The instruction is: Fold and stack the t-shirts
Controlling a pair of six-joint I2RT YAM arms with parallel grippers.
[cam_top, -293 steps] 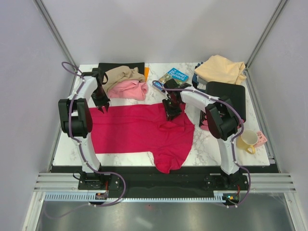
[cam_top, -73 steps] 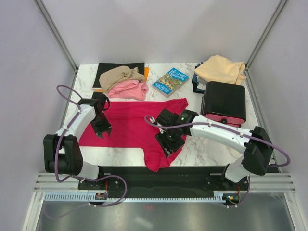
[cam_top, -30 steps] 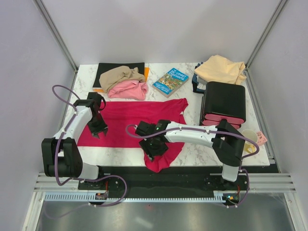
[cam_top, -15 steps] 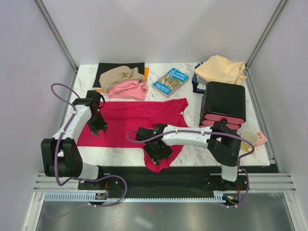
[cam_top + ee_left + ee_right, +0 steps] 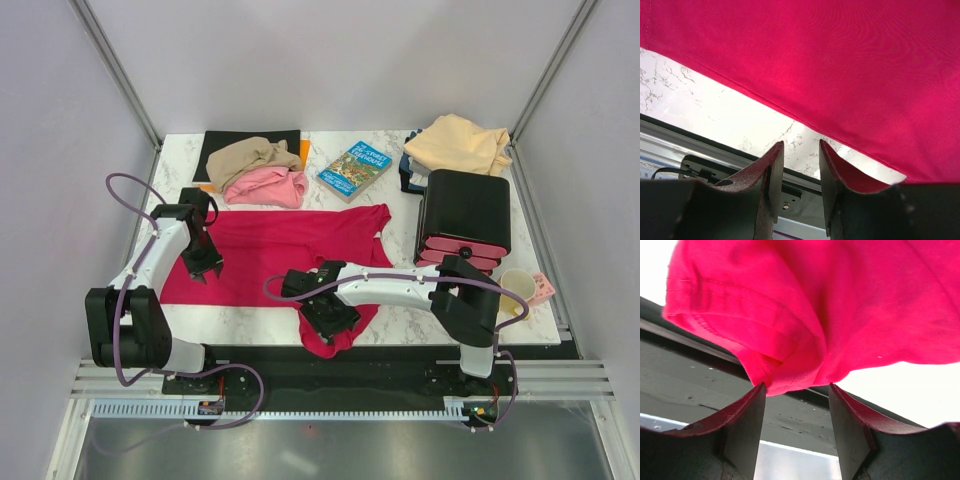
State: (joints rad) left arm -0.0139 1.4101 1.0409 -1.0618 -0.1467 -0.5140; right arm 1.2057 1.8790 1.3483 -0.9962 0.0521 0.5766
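The crimson red t-shirt [image 5: 280, 255] lies spread flat on the marble table, and one sleeve hangs over the near edge. My left gripper [image 5: 200, 268] is open and empty at the shirt's left hem; the left wrist view shows the hem [image 5: 840, 75] just beyond the gripper [image 5: 801, 150]. My right gripper [image 5: 330, 318] is open over the bunched sleeve; the right wrist view shows the sleeve [image 5: 790, 315] at the tips of the gripper [image 5: 796, 390]. The pink t-shirt [image 5: 265, 187] and the tan-brown t-shirt [image 5: 250, 155] lie crumpled at the back left. The peach-cream t-shirt [image 5: 460, 145] is at the back right.
A blue book [image 5: 355, 170] lies at the back centre. A black mat [image 5: 225, 140] lies under the tan-brown shirt. A black and red box [image 5: 465, 215] stands at the right, with a yellow mug [image 5: 517, 288] near it. The table's near edge [image 5: 250, 345] runs just below both grippers.
The right gripper has moved left and toward the near edge, ending over the hanging sleeve. The left gripper has shifted slightly along the left hem. The shirt now lies no flatter than at first.
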